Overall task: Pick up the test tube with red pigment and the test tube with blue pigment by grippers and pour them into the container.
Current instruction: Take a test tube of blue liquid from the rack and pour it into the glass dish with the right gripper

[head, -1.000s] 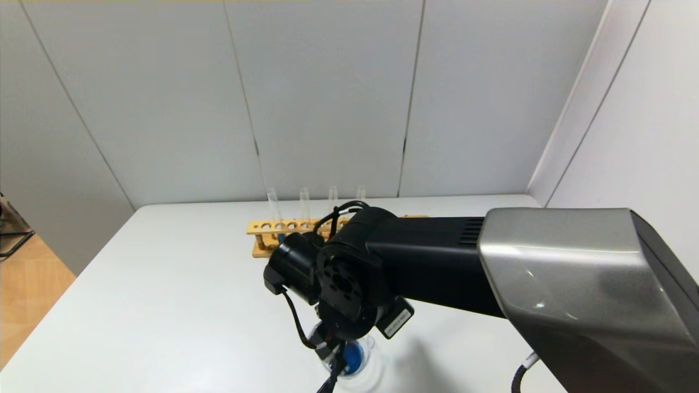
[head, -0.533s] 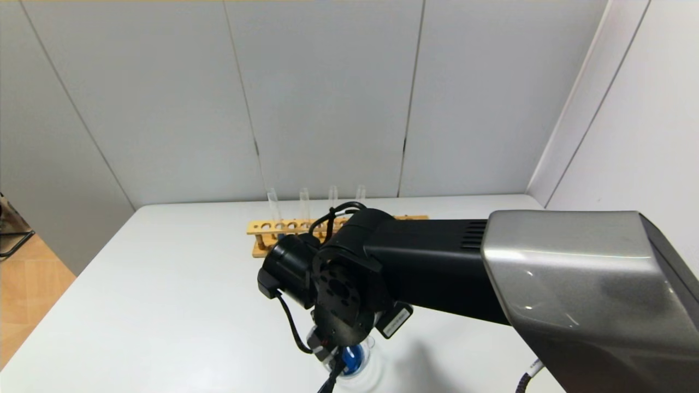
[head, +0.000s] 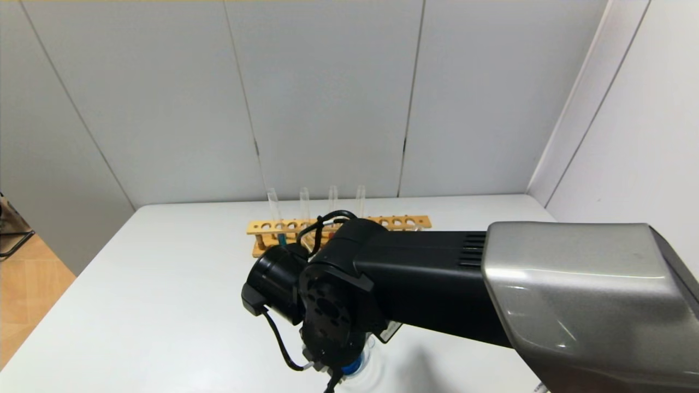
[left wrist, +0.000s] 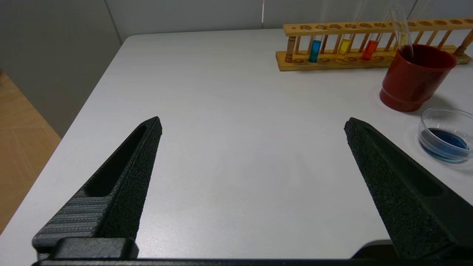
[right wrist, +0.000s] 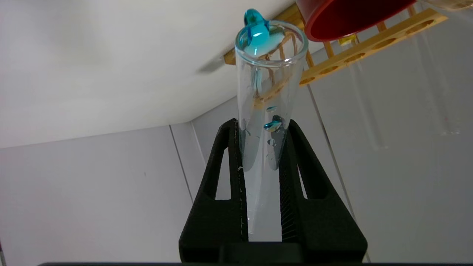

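Observation:
My right gripper [right wrist: 261, 125] is shut on the test tube with blue pigment [right wrist: 268, 92]. The tube is tipped mouth-down and nearly empty, with teal drops on its wall and lip. In the head view the right wrist [head: 327, 305] hangs over the clear container [head: 372, 349] and hides the jaws. The container [left wrist: 428, 122] holds a pool of blue liquid. The test tube with red pigment [left wrist: 370, 50] stands in the wooden rack [left wrist: 369, 27]. My left gripper [left wrist: 254, 122] is open and empty above bare table, left of the container.
The rack also holds a teal-blue tube [left wrist: 315, 50] and a yellow tube [left wrist: 344, 46]. A dark red cup [left wrist: 417, 77] with a clear tube in it stands between rack and container. The table's left edge [left wrist: 92, 92] drops to the floor.
My right arm has moved only slightly with the tube held. Its wrist now covers more of the container, and more of the rack shows behind it.

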`<action>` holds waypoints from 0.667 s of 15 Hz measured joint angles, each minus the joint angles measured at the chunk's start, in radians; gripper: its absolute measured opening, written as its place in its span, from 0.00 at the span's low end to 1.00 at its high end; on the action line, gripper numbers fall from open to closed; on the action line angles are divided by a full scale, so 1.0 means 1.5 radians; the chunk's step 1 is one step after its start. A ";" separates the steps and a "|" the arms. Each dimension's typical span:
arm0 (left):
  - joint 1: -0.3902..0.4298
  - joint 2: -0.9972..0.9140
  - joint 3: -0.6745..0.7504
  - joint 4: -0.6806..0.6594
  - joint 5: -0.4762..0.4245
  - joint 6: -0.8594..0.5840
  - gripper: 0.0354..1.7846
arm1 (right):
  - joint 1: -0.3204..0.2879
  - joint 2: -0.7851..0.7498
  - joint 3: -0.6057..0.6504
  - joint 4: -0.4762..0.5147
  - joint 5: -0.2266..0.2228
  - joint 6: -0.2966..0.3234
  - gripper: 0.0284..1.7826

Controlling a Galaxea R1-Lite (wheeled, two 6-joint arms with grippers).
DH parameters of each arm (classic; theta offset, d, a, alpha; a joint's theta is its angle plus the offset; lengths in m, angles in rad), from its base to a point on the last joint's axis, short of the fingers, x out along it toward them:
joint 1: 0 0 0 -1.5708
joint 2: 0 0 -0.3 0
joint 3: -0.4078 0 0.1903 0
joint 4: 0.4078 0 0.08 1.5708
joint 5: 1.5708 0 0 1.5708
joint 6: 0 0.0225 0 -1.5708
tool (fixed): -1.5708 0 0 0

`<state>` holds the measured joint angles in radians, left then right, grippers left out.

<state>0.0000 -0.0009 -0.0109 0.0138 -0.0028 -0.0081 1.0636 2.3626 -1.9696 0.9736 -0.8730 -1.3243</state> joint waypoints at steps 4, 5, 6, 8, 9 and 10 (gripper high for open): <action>0.000 0.000 0.000 0.000 0.000 0.000 0.98 | 0.005 -0.002 0.000 0.001 -0.017 -0.008 0.17; 0.000 0.000 0.000 0.000 0.000 0.000 0.98 | 0.006 -0.002 0.000 -0.001 -0.029 -0.016 0.17; 0.000 0.000 0.000 0.000 0.000 0.000 0.98 | 0.008 -0.002 0.000 -0.002 -0.032 -0.019 0.17; 0.000 0.000 0.000 0.000 0.000 0.000 0.98 | 0.010 -0.002 0.000 -0.003 -0.032 -0.019 0.17; 0.000 0.000 0.000 0.000 0.000 0.000 0.98 | 0.010 -0.001 0.000 -0.003 -0.032 -0.019 0.17; 0.000 0.000 0.000 0.000 0.000 0.000 0.98 | 0.010 -0.001 0.000 -0.003 -0.033 -0.020 0.17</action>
<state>0.0000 -0.0009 -0.0109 0.0138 -0.0032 -0.0081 1.0789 2.3606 -1.9696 0.9687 -0.9221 -1.3536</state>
